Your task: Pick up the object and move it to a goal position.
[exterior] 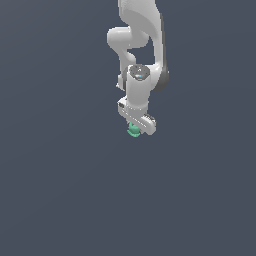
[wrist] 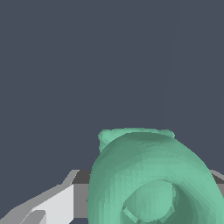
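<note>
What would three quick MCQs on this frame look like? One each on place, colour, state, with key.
1. Where is the object in the exterior view?
A. directly beneath the end effector
B. far off at the view's left edge
C. above the arm's top joint

2. What colour is the object?
A. red
B. teal-green
C. yellow

3. How does the object appear in the wrist view?
A. absent
B. tiny and distant
C. close up, with a hollow end showing

Key:
1 A, it peeks out just under the white end effector.
2 B, both views render it teal-green.
3 C, it fills the frame beside a finger, its cavity visible.
</note>
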`<state>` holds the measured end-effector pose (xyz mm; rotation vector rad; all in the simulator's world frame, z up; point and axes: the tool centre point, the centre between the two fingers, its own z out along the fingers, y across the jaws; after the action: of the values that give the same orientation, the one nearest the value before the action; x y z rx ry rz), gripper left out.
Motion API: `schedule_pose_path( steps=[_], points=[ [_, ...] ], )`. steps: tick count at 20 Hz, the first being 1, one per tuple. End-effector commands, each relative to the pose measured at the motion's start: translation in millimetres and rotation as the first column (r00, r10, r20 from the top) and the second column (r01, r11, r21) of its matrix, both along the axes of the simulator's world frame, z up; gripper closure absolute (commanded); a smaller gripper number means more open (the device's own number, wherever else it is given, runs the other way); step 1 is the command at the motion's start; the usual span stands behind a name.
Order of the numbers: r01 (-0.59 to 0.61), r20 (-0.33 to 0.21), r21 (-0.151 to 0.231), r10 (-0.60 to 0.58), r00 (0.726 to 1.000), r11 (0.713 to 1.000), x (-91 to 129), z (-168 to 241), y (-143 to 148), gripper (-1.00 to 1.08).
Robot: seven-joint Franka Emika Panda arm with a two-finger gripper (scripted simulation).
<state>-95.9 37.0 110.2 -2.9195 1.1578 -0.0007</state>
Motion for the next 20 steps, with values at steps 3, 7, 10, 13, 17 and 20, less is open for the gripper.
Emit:
schedule_pose_path(
  steps=[3, 7, 10, 13, 17, 20],
  points=[
    [0.001, 0.000, 0.000, -0.001, 1.000, 1.000, 10, 41, -9, 1.08],
    [0.001, 0.000, -0.001, -0.001, 1.000, 1.000, 20, 80, -18, 1.08],
    [0.001, 0.000, -0.001, -0.001, 1.000, 1.000, 27, 109, -24, 1.08],
    [0.001, 0.000, -0.001, -0.001, 1.000, 1.000, 35, 138, -30, 1.08],
    [0.001, 0.000, -0.001, -0.001, 1.000, 1.000, 45, 177, -38, 1.08],
    [0.001, 0.000, -0.001, -0.001, 1.000, 1.000, 53, 206, -44, 1.08]
  ],
)
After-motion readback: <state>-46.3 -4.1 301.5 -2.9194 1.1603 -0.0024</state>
